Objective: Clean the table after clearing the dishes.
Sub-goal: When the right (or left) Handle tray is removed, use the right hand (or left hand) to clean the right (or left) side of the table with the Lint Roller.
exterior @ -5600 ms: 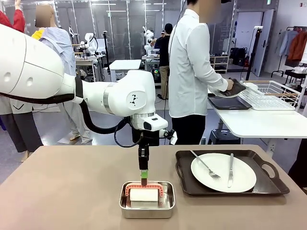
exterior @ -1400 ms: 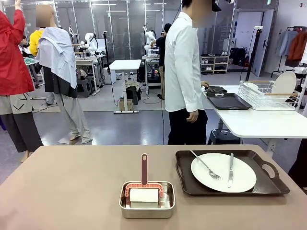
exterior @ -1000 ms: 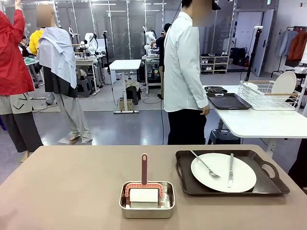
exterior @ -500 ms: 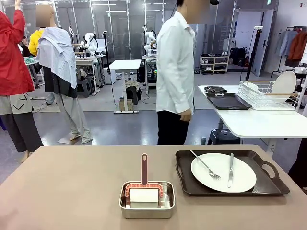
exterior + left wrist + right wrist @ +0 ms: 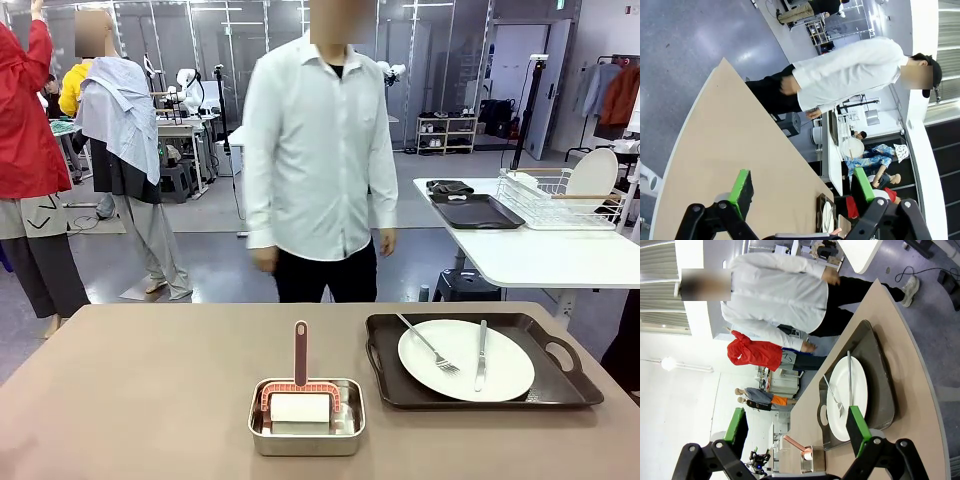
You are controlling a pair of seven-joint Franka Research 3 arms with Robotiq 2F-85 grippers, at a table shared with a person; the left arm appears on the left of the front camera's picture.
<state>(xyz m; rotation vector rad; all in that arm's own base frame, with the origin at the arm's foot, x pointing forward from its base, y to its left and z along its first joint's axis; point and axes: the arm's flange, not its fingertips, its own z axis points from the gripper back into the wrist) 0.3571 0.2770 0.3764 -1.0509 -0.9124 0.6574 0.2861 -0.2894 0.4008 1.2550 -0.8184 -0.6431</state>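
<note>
Where the plate point(image 5: 466, 360) lies: on the tray point(image 5: 570, 388), just right of the tin point(image 5: 306, 432), with fork point(image 5: 428, 345) and knife point(image 5: 481, 355) on it; well apart from both grippers.
Tin: on the table point(image 5: 140, 400), holding a red-handled wiper point(image 5: 300, 352) (handle upright).
Front view: person point(image 5: 320, 150) stands behind the tin, arms hanging.
Right wrist view: right gripper point(image 5: 796, 425) is raised, with tray, plate and tin beyond it; jaws wide, nothing between.
Left wrist view: left gripper point(image 5: 802, 186) is over bare table; jaws wide, nothing between.

Robot lab, glass partitions point(image 5: 205, 60), white work tables point(image 5: 530, 258)
</note>
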